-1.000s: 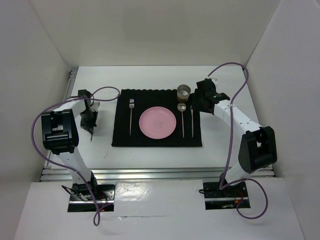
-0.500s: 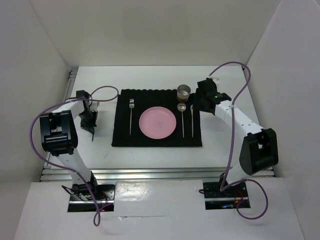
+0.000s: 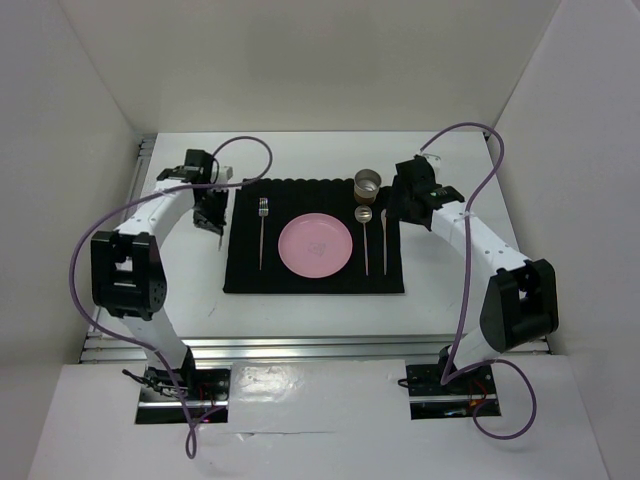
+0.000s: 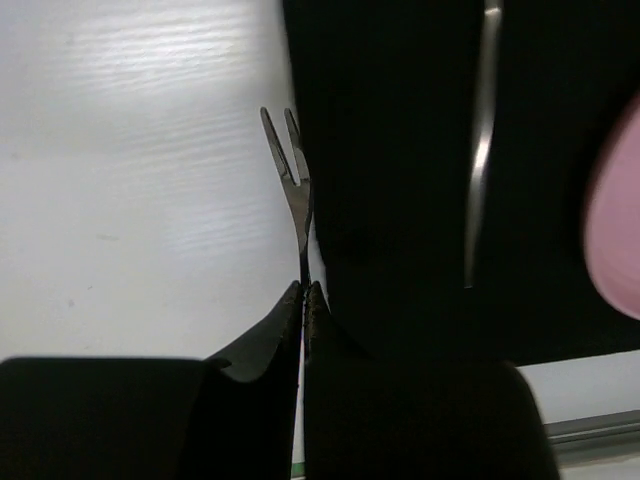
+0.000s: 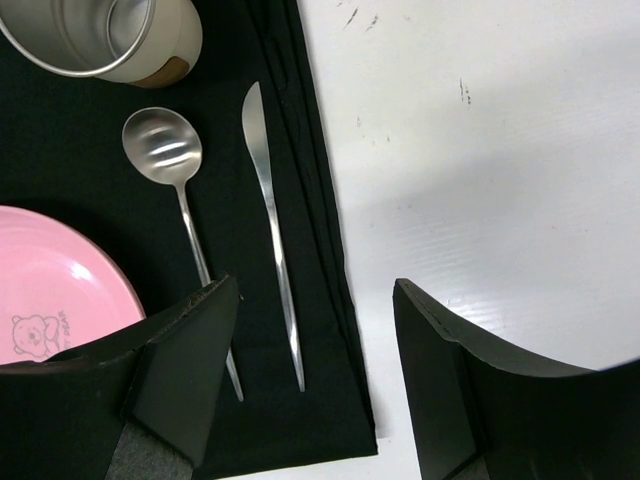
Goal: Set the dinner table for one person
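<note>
Counter (image 3: pixel 300 315), white with silver rails, fills your top view and carries a black placemat (image 3: pixel 245 275) at its middle. On the placemat lie a fork (image 3: pixel 262 232), pink plate (image 3: pixel 315 246), spoon (image 3: pixel 365 228) and knife (image 5: pixel 272 230), with a metal cup (image 3: pixel 369 183) near its far right corner. Left gripper (image 4: pixel 303 290), at the placemat's left edge, has its jaws pinched on a small fork (image 4: pixel 290 170), whose handle is hidden between them. Right gripper (image 5: pixel 312 290), jaws spread wide, hangs over the placemat's right edge. Both wrist views cut the plate off.
</note>
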{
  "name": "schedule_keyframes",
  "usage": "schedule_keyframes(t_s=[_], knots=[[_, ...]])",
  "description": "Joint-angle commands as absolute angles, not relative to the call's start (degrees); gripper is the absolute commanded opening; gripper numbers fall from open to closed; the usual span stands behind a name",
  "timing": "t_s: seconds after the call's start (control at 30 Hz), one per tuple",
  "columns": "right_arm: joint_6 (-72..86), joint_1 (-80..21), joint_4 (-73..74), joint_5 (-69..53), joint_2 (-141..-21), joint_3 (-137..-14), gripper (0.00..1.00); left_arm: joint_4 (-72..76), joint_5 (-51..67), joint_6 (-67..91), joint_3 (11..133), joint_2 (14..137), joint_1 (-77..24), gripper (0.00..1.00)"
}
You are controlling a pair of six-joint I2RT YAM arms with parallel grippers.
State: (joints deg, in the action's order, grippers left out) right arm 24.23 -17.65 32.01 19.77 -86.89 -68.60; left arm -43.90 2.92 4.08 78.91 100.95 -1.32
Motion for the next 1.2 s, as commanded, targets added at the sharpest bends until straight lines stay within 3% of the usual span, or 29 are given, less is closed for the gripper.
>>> schedule_keyframes(t_s=[0.0,0.47,1.17], knots=[[24.79,-17.93,32.43,21.45,-84.73,-70.49,0.71,-43.95,4.22,9.74,81.91,102.56,-4.56,0.0],[24.79,-17.93,34.72,23.55,-84.2,-70.49,0.71,-42.36,-0.43,13.97,87.98,116.45,-11.77,0.0],[24.79,-17.93,34.72,24.08,-85.87,-71.02,0.71,-42.89,-1.06,15.29,87.63,116.99,-13.0,0.0]])
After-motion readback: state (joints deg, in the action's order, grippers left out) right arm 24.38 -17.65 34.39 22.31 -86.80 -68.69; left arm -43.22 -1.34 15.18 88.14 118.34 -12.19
